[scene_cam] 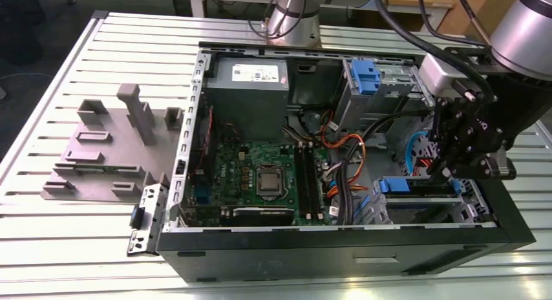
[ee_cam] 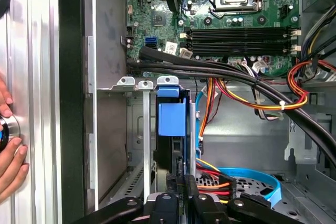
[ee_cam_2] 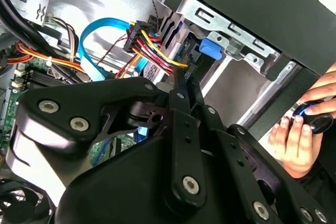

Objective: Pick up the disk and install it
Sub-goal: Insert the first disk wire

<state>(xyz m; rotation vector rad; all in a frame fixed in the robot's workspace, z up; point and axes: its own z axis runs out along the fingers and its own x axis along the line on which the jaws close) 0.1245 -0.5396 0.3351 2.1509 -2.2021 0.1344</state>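
In the exterior view my jaws (scene_cam: 456, 177) hang over the lower drive cage (scene_cam: 423, 203), and in the first wrist view they pinch the disk (ee_cam: 172, 129) edge-on in its slot, best pushed straight.

A: Where does the exterior view stand?

B: High and back, looking down on the open black computer case (scene_cam: 345, 248) lying on the slatted white metal bench (scene_cam: 52, 248).

A: And the wrist cameras?

B: Both ride close inside the case. The first wrist view faces along the green motherboard (ee_cam: 236, 24); both wrist views share the blue plastic latch (ee_cam: 172, 119) (ee_cam_2: 211, 47) and the black linkage of the pincer (ee_cam: 181, 205) (ee_cam_2: 181, 85).
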